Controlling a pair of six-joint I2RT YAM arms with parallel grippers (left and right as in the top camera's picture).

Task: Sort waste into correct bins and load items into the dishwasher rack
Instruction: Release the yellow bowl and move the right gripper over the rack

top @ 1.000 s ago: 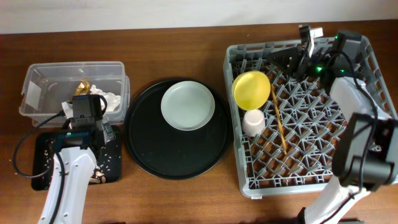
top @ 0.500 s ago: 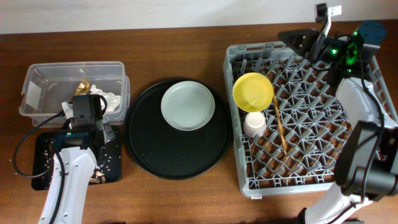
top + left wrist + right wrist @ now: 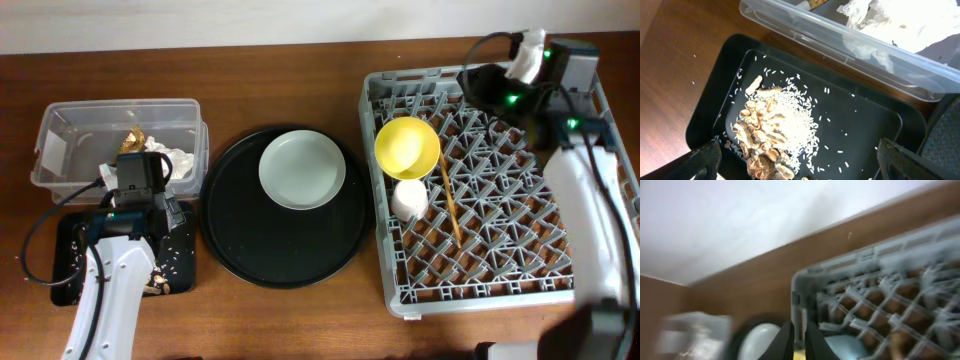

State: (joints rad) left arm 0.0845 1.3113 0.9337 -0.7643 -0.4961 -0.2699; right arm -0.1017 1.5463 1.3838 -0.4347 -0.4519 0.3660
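My left gripper [image 3: 135, 222] [image 3: 797, 155] is wide open and empty, low over the shallow black tray [image 3: 70, 280] [image 3: 865, 125], which holds food scraps [image 3: 765, 145] and rice. The clear tub [image 3: 60, 130] [image 3: 840, 40] holds the white tissue [image 3: 180, 160] [image 3: 890, 20] and the wrapper [image 3: 135, 137]. My right gripper [image 3: 478, 82] [image 3: 800, 342] is shut and empty above the back edge of the dishwasher rack [image 3: 480, 290] [image 3: 805, 280]. A pale blue cup [image 3: 845, 347] shows blurred just beside its fingers. The rack holds the yellow bowl [image 3: 406, 145], the pale pink cup [image 3: 408, 197] and the chopsticks [image 3: 448, 200].
The grey plate [image 3: 302, 170] [image 3: 757, 340] lies on the large round black tray [image 3: 280, 260] between the bins and the rack. The right wrist view is blurred. A wall stands behind the table's back edge.
My right arm has lifted and swung along the rack's back edge, and its gripper now points left. The pink cup has shifted slightly. My left arm has not moved.
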